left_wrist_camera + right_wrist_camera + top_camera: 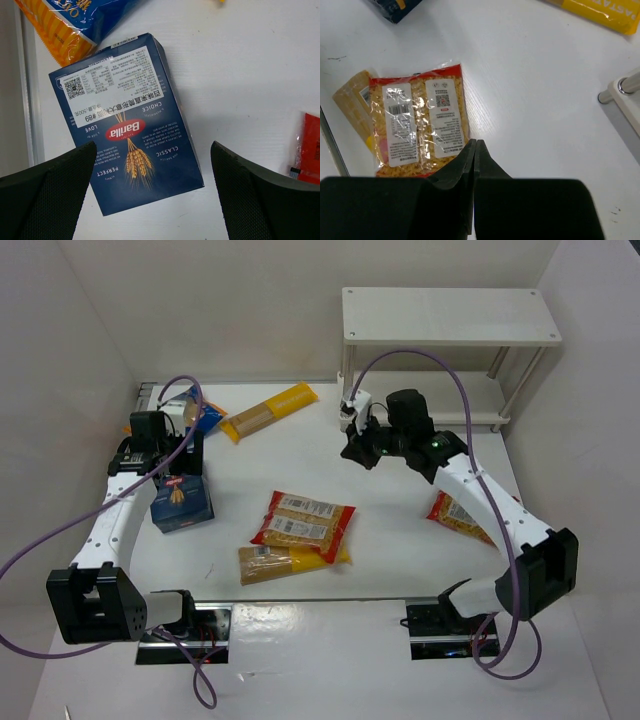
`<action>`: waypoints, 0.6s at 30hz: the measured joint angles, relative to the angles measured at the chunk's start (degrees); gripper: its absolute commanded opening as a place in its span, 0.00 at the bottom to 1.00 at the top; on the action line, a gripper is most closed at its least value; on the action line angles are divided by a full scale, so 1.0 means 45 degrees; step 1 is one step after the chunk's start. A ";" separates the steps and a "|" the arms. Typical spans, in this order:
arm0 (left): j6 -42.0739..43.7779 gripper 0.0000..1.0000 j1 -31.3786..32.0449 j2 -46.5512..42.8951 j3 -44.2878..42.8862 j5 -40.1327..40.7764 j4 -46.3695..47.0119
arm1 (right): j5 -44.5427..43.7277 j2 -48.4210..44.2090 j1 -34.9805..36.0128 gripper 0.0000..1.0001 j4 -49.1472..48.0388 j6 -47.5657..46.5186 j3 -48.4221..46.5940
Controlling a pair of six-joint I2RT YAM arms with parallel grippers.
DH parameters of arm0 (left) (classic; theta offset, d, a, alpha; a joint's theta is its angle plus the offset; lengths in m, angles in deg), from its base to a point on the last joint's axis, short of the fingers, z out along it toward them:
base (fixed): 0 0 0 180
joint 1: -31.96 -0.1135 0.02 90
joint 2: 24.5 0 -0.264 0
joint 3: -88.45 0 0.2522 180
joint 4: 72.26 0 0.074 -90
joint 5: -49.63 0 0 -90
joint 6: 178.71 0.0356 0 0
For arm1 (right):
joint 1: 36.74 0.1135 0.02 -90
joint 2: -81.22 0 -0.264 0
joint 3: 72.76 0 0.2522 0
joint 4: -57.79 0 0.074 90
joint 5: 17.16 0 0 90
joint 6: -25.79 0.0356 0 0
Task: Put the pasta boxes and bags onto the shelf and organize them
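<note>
Dark blue box (125, 125) lies flat on worktop (240, 75), just beside blue-orange bag (75, 20). Left fingers (55, 190) spread wide over the box, gripping nothing. Right fingers (462, 165) pressed together, empty, near red-edged bag (417, 125).

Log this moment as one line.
left gripper open over blue box | right gripper shut, empty | shelf top bare

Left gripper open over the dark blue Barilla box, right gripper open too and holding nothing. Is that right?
Not quite. The right gripper is shut, its jaws pressed together with nothing between them, as the right wrist view shows. The rest holds: the left gripper is open over the dark blue box.
</note>
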 measured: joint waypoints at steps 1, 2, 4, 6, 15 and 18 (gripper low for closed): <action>0.0000 1.00 0.0000 0.0000 0.0000 0.0000 0.0000 | -0.0010 -0.0189 -0.0005 0.03 -0.0029 -0.0005 0.0087; 0.0015 1.00 0.0000 0.0000 0.0000 0.0000 0.0000 | -0.0005 -0.0325 0.0015 0.38 -0.0024 -0.0049 0.0141; 0.0029 1.00 0.0000 -0.0005 0.0000 -0.0005 0.0005 | -0.0005 -0.0442 0.0058 0.68 0.0029 -0.0282 0.0209; 0.0053 1.00 0.0000 0.0000 0.0000 -0.0010 0.0000 | -0.0015 -0.0432 0.0146 0.94 0.0306 -0.0695 0.0311; 0.0321 1.00 0.0000 0.0000 0.0000 -0.0044 0.0000 | -0.1297 0.0146 0.3672 1.00 0.1389 -0.2302 0.2239; 0.0335 1.00 0.0000 0.0000 0.0000 -0.0029 0.0005 | -0.1904 0.0248 0.5576 1.00 0.1598 -0.2341 0.2832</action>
